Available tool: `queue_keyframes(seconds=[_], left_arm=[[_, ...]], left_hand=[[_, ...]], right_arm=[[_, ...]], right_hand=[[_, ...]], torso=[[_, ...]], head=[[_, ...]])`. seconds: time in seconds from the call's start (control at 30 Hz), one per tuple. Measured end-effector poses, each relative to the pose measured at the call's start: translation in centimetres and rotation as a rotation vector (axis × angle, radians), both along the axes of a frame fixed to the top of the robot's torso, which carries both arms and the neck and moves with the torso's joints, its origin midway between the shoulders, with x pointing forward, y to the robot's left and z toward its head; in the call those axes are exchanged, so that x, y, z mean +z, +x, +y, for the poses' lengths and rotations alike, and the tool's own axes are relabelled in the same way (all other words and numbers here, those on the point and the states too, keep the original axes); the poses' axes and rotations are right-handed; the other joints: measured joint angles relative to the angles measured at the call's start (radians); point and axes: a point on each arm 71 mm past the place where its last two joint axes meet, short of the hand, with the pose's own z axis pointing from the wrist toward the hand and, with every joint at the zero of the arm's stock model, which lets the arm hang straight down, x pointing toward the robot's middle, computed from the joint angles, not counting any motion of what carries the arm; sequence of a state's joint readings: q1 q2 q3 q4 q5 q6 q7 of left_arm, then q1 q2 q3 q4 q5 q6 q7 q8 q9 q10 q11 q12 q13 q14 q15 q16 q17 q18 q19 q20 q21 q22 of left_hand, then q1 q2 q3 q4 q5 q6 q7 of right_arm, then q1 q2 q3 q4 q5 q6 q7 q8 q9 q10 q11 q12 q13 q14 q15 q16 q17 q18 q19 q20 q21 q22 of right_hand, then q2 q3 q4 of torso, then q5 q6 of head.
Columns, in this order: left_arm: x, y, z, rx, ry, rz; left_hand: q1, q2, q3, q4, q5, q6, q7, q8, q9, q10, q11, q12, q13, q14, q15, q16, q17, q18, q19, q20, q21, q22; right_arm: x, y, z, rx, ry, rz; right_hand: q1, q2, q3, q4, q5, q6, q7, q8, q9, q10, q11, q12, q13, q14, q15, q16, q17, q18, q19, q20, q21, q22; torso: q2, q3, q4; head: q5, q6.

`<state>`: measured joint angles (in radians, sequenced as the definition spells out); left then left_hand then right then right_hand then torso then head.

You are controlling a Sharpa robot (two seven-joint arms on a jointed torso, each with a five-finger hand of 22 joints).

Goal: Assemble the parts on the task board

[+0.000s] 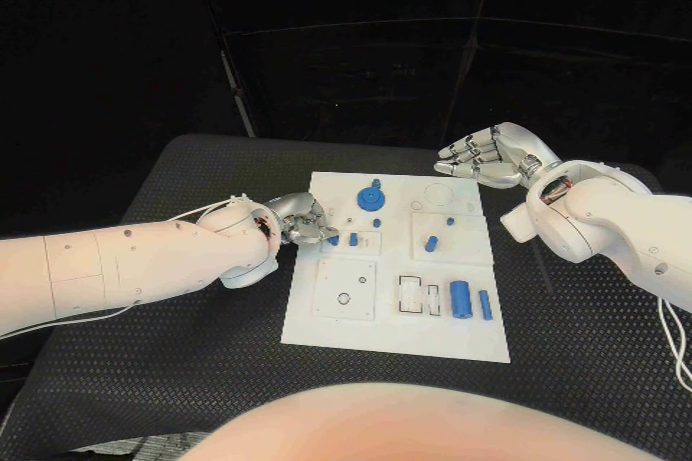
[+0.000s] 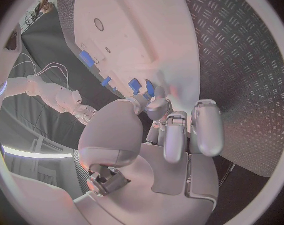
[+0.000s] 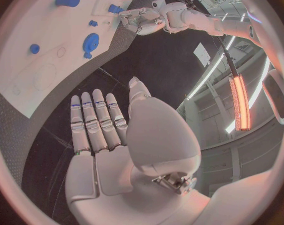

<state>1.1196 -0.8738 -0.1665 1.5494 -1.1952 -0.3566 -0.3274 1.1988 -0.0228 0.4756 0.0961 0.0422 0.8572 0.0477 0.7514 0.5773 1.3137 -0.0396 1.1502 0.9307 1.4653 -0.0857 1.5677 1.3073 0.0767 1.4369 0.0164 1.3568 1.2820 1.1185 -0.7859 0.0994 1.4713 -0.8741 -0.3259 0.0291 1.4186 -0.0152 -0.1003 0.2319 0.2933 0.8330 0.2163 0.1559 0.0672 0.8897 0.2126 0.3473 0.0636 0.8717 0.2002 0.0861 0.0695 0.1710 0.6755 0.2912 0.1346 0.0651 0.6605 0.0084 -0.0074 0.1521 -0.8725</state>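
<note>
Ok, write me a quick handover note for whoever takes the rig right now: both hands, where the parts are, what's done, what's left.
Left hand: at the task board's left edge, fingertips at a small blue part; whether it grips it cannot be told.
Right hand: open, holding nothing, raised beyond the board's far right corner.
On the board: blue gear at the far side, two blue cylinders at the near right, small blue pieces mid-board.
Done: unclear. Left: assembly, judging by the loose parts.

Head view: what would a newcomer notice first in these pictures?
First the white task board in the middle of the black table, with small blue parts scattered on it. Then the left robot hand, reaching down at the board's left edge close to a blue part. The right robot hand hangs open with nothing in it beyond the board's far right corner.
</note>
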Motion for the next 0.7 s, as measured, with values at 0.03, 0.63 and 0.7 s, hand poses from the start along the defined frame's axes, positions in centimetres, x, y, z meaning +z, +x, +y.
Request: queue_keyframes(seconds=[0.03,0.63,0.7], left_arm=[[0.00,0.00,-0.01,0.000,0.001,0.001],[0.03,-0.14,-0.18,-0.004,0.005,0.008],[0.03,-0.14,-0.18,-0.004,0.005,0.008]], left_hand=[[0.000,0.000,0.001,-0.001,0.000,-0.001,-0.002,0.000,0.000,0.000,0.000,0.000,0.000,0.000,0.000,0.000,0.000,0.000,0.000,0.000,0.000,0.000],[0.002,-0.018,0.025,0.003,0.001,0.004,-0.007,0.000,0.000,0.005,0.002,0.000,0.008,0.000,0.000,0.000,0.000,0.000,0.000,0.000,0.000,0.003],[-0.003,-0.022,0.031,0.002,0.001,0.006,-0.009,0.004,0.000,0.009,-0.002,0.000,0.011,0.000,0.000,0.000,0.000,0.000,0.000,0.000,0.000,0.005]], right_arm=[[0.00,0.00,0.00,0.000,0.000,0.000],[-0.07,0.02,0.04,0.001,0.000,0.003],[-0.09,0.02,0.04,0.001,0.000,0.003]], right_hand=[[0.000,0.000,0.000,0.000,0.000,0.000,0.000,0.000,0.000,0.000,0.000,0.000,0.000,0.000,0.000,0.000,0.000,0.000,0.000,0.000,0.000,0.000],[0.000,0.000,0.000,0.000,0.000,0.000,0.000,0.000,0.000,0.000,0.000,0.000,0.000,0.000,0.000,0.000,-0.001,0.000,0.000,0.000,0.000,0.000],[0.000,0.000,0.000,0.000,0.000,0.000,0.000,0.000,0.000,0.000,0.000,0.000,0.000,0.000,0.000,0.000,-0.001,0.000,0.000,0.000,0.000,0.000]], torso=[[0.000,0.0000,0.0002],[0.000,0.0000,0.0004],[0.000,0.0000,0.0004]], head=[[0.000,0.000],[-0.001,0.000],[-0.001,0.000]])
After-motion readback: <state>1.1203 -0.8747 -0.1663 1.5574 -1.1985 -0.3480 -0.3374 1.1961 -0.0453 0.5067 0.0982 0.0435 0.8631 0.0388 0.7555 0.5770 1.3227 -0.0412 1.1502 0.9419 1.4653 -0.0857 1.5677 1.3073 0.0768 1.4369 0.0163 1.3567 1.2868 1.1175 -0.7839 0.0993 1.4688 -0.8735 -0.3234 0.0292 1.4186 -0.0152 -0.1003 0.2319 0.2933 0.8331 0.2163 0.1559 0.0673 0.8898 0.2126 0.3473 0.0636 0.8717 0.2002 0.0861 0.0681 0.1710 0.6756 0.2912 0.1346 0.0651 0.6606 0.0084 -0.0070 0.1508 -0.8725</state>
